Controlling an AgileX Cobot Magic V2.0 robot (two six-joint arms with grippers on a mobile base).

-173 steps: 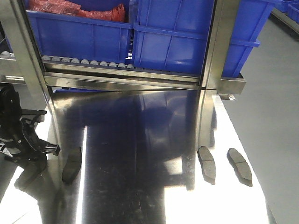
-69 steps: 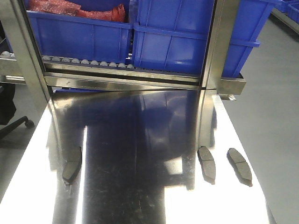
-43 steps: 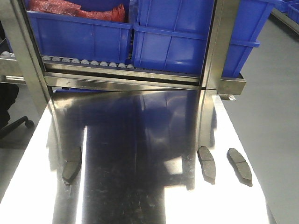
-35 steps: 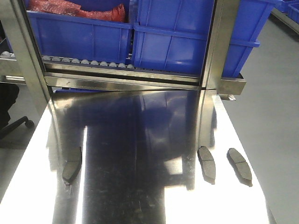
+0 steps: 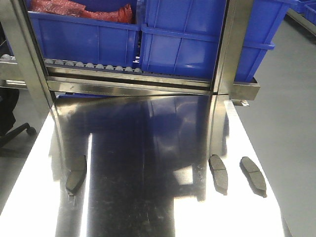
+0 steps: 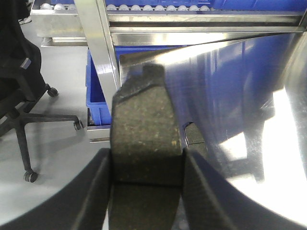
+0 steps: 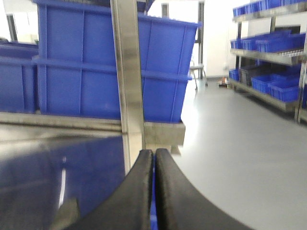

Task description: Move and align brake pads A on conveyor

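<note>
Clamping one brake pad (image 6: 144,139) in the left gripper (image 6: 146,160); right gripper (image 7: 154,155) is pinched closed with nothing in it. Three more pads (image 5: 76,174) (image 5: 218,174) (image 5: 253,176) lie on the steel table (image 5: 148,207), one left, two right.

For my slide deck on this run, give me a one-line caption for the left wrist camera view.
Left gripper clamps a grey brake pad between its fingers, shiny steel table behind.

No readable text, label, brand, number or sign in any view
</note>
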